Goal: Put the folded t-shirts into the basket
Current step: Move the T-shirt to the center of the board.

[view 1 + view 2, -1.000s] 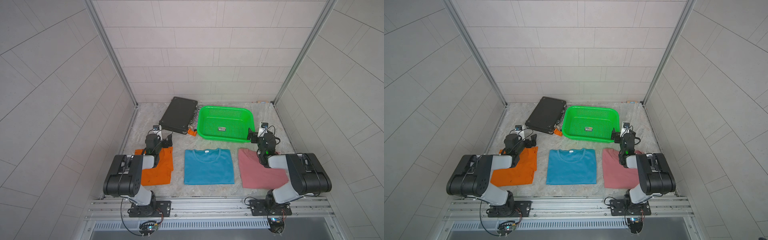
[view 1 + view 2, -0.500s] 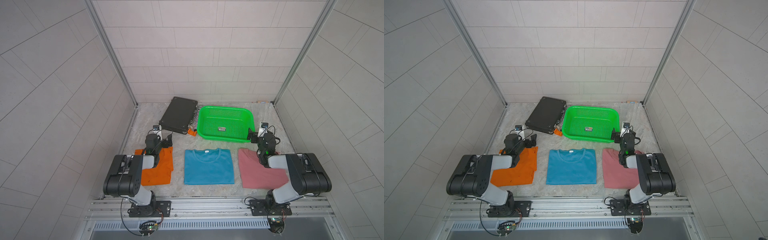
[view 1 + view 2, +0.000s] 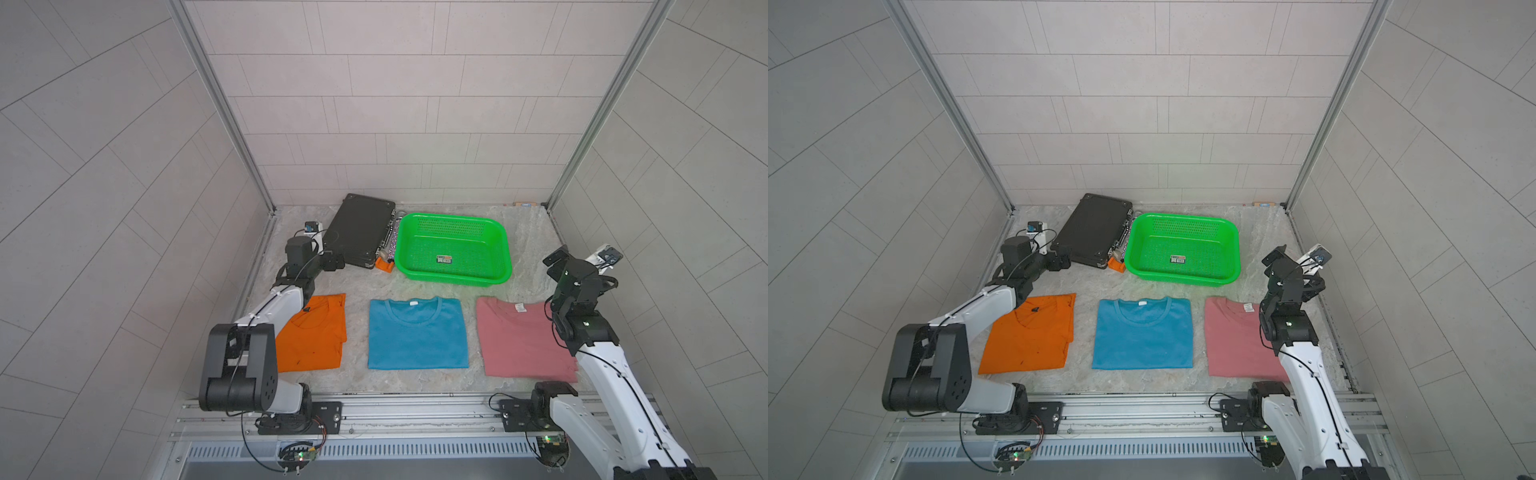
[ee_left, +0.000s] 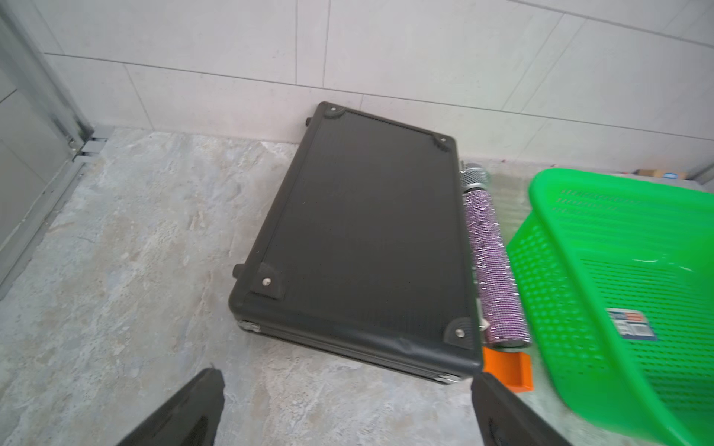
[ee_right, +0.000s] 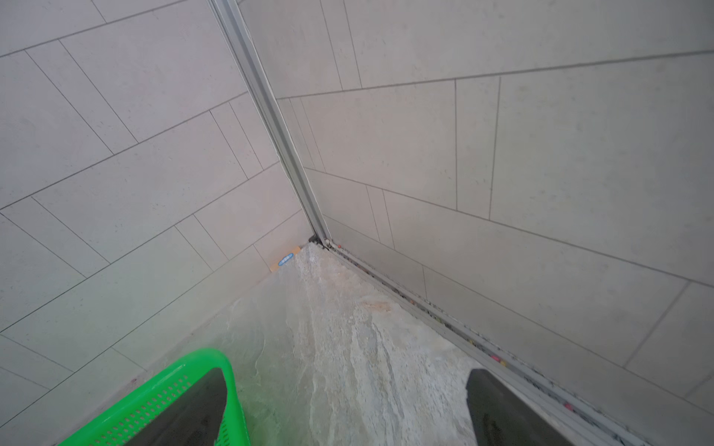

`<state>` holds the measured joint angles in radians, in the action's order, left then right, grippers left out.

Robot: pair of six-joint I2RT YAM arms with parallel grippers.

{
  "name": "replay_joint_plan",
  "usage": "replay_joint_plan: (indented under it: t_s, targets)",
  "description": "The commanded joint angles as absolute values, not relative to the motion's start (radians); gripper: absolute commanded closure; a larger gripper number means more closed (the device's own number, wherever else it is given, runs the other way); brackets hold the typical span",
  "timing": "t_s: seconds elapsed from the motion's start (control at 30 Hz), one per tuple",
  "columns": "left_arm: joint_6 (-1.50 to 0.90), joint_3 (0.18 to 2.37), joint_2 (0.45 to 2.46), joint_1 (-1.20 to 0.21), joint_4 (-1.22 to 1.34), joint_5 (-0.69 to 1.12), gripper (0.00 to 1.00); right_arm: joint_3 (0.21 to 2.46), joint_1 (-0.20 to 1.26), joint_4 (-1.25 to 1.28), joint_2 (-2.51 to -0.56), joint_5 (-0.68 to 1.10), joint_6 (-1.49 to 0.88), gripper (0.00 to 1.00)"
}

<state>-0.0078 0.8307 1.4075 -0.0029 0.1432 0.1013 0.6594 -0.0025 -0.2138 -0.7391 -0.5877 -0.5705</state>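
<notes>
A: Left arm (image 3: 282,305)?
B: Stretched low toward the table's (image 3: 528,232) far-left corner, left gripper (image 3: 334,262) gaping wide, empty.
A: Right arm (image 3: 598,361)?
B: Raised by the right edge; right gripper (image 5: 347,380) likewise spread, empty.

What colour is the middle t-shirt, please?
Blue; the t-shirt shows best in a top view.

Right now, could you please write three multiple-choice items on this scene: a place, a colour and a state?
1. The black hard case lies: A, on the robot's left of the bright green perforated plastic basket; B, inside it; C, on its right.
2. The folded cotton t-shirt mid-row is: A, white; B, bright blue; C, yellow.
3. The basket: A, holds one shirt; B, is overturned; C, holds no shirt.
Answers: A, both top views show it. B, the cloth is plainly blue. C, only a small label shows inside.
</notes>
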Motion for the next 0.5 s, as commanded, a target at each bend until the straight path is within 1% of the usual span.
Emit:
replay_joint_plan:
  t_s: [0.0, 0.1, 0.17, 0.2, 0.3, 0.37, 0.4, 0.47]
  targets:
    - [0.021, 0.986, 1.373, -0.004, -0.295, 0.29, 0.0, 0.671, -0.002, -0.51, -0.671, -0.43, -0.678, 0.0]
    - [0.068, 1.125, 1.397, -0.007, -0.62, 0.483, 0.0, 0.72, 0.024, -0.606, -0.699, -0.233, -0.672, 0.0]
    - [0.101, 1.162, 1.425, -0.009, -0.775, 0.615, 0.0, 0.755, 0.064, -0.674, -0.758, -0.117, -0.624, 0.0]
    - [0.097, 1.164, 1.432, -0.009, -0.826, 0.651, 0.0, 0.769, 0.084, -0.702, -0.801, -0.058, -0.6, 0.01]
    - [0.11, 1.101, 1.414, -0.009, -0.866, 0.712, 0.0, 0.783, 0.2, -0.745, -0.895, 0.078, -0.572, 0.03]
    - [0.121, 1.048, 1.376, -0.009, -0.833, 0.685, 0.0, 0.775, 0.277, -0.744, -0.948, 0.154, -0.595, 0.04]
    - [0.101, 1.021, 1.359, -0.009, -0.803, 0.657, 0.0, 0.769, 0.315, -0.735, -0.979, 0.21, -0.605, 0.06]
    - [0.067, 0.978, 1.338, -0.009, -0.767, 0.664, 0.0, 0.757, 0.383, -0.713, -1.041, 0.3, -0.627, 0.08]
